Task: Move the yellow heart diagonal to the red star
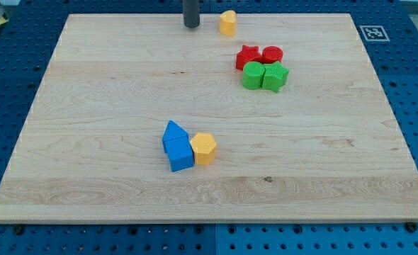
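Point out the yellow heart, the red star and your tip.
yellow heart (pixel 227 23): camera view, the middle of its top face.
red star (pixel 247 57): camera view, the centre of its top face.
my tip (pixel 191 25): camera view, the rod's lower end, to the view's left of the yellow heart.

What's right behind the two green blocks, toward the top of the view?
Touching the green blocks are the red star and a round red block; their lower edges are covered.

My tip (pixel 191 26) sits just left of the yellow heart (pixel 227 23)
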Robot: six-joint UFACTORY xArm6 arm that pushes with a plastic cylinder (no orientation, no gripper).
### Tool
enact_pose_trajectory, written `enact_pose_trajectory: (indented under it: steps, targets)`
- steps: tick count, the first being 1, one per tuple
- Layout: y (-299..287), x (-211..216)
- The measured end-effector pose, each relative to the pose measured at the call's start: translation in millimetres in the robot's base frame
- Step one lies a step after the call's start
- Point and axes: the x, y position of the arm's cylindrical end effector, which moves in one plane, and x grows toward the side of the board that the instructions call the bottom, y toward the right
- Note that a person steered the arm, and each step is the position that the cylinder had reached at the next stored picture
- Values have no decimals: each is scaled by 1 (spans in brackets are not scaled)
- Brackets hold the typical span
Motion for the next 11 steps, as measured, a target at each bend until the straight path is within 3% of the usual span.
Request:
enact_pose_trajectory:
  steps: [3, 5, 6, 7, 11]
  targets:
    - [19, -23]
    - [71, -27]
    - [96, -22]
    - [96, 9]
    - [75, 30]
